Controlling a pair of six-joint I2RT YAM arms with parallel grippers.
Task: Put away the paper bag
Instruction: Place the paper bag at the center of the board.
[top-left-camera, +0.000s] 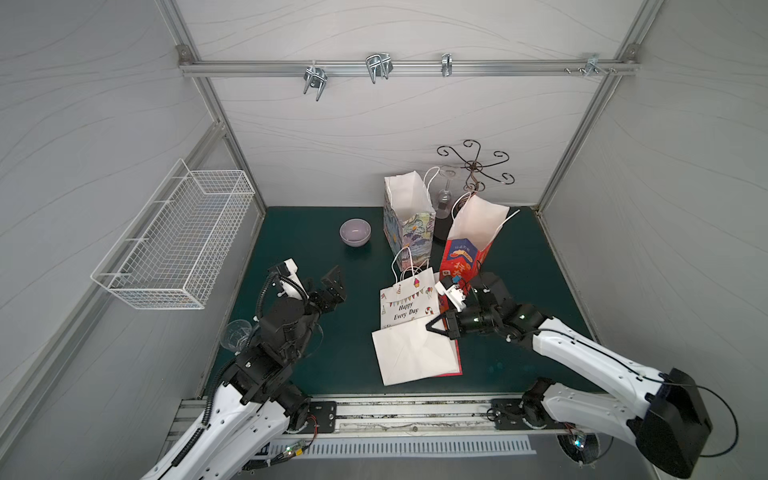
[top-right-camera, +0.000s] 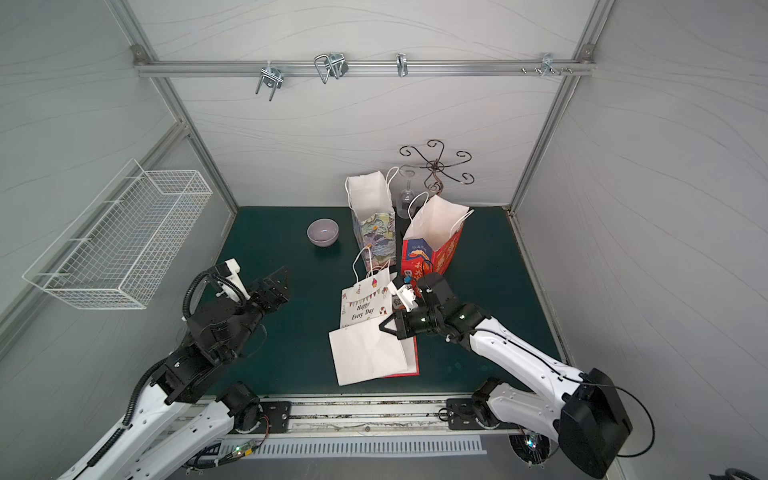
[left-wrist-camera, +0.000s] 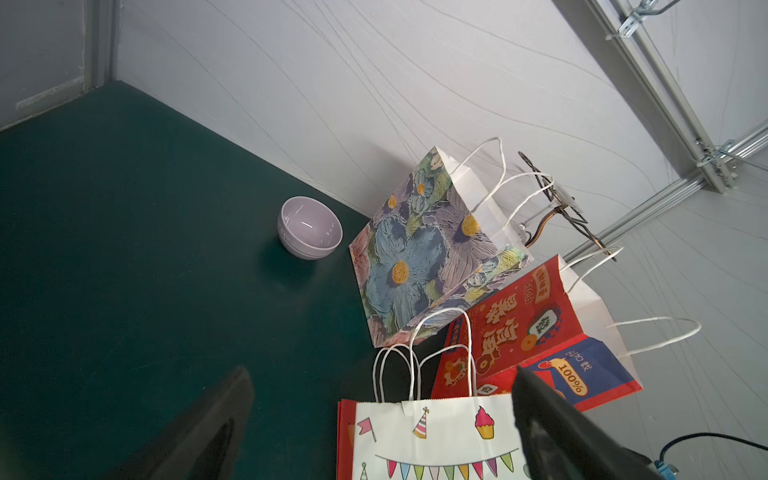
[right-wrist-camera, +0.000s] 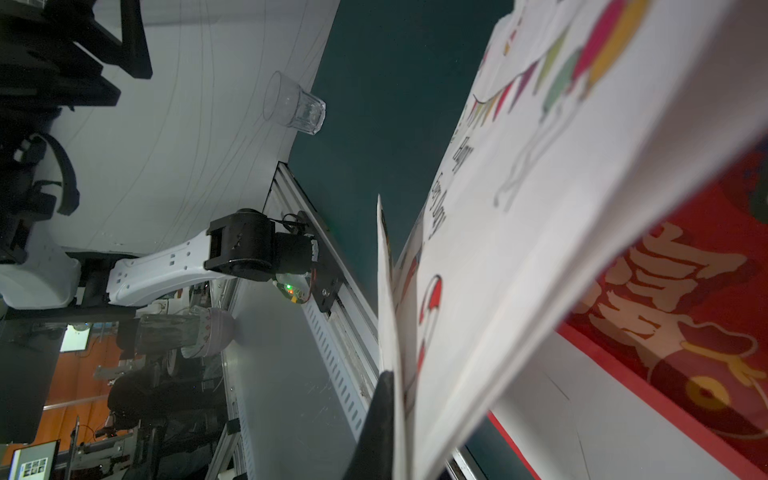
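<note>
A white paper bag (top-left-camera: 405, 307) (top-right-camera: 363, 307) printed "Happy Every Day" lies flat mid-table, its folded bottom lifted toward the front. My right gripper (top-left-camera: 434, 326) (top-right-camera: 384, 326) is shut on that bag's right edge; in the right wrist view one dark finger (right-wrist-camera: 380, 411) presses against the paper (right-wrist-camera: 519, 208). My left gripper (top-left-camera: 332, 282) (top-right-camera: 278, 282) hangs open to the left of the bag, holding nothing. In the left wrist view its fingers (left-wrist-camera: 224, 415) stand wide apart, with the bag's handles (left-wrist-camera: 399, 374) between them further off.
A floral bag (top-left-camera: 409, 224) and a red bag (top-left-camera: 469, 249) stand upright behind. A flat red bag (top-left-camera: 458, 365) lies under the white one. A lilac bowl (top-left-camera: 355, 232), a glass (top-left-camera: 237, 334), a wire basket (top-left-camera: 174, 241), rail hooks (top-left-camera: 378, 66) and a scrolled stand (top-left-camera: 473, 166) surround.
</note>
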